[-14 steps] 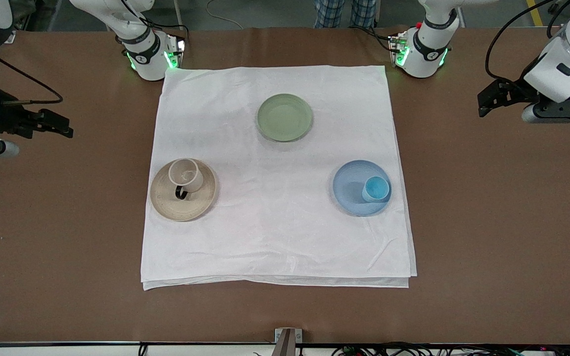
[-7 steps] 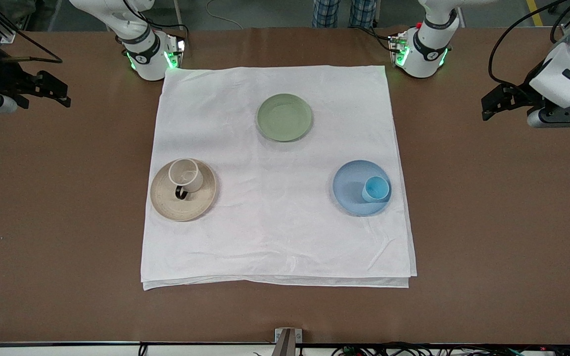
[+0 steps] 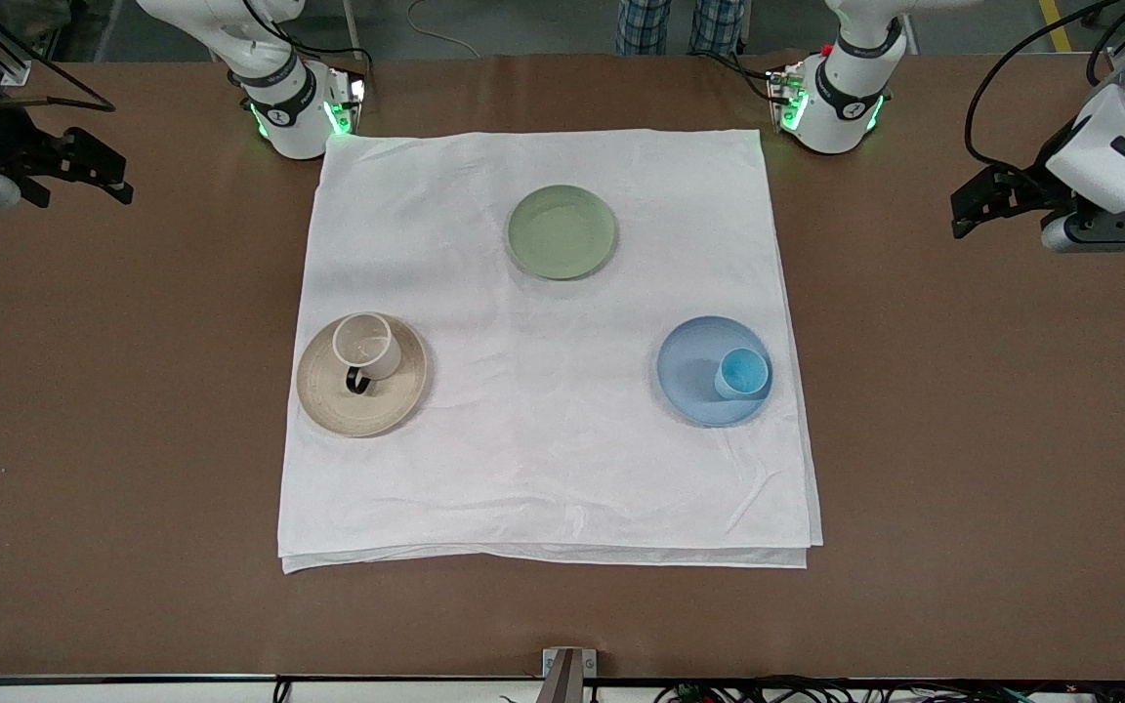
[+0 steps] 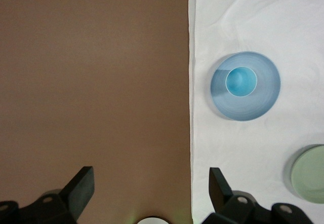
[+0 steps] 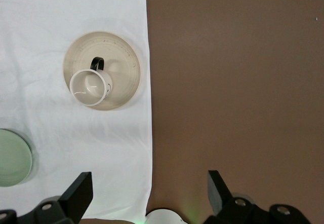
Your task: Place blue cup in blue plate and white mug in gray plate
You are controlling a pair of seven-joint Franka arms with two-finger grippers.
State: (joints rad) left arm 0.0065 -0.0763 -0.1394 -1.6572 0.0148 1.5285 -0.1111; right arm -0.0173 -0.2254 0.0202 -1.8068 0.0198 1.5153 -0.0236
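Note:
The blue cup [image 3: 742, 373] stands upright in the blue plate [image 3: 690, 371] on the white cloth, toward the left arm's end; both also show in the left wrist view, cup [image 4: 241, 81] in plate [image 4: 266, 100]. The white mug [image 3: 366, 345] with its dark handle stands in the gray plate [image 3: 401, 391], toward the right arm's end; the right wrist view shows the mug [image 5: 90, 86] in that plate [image 5: 124, 67]. My left gripper [image 3: 975, 200] is open and empty, high over bare table off the cloth. My right gripper [image 3: 94, 168] is open and empty, high over bare table.
A green plate [image 3: 562, 231] lies empty on the white cloth [image 3: 543, 459], near the robots' bases between the two other plates. The brown table [image 3: 992, 439] surrounds the cloth. The arm bases [image 3: 294, 107] stand at the cloth's two corners.
The right gripper has lifted a little and drawn back toward the bases' side of the table; the left one has hardly moved. The cups and plates have not moved.

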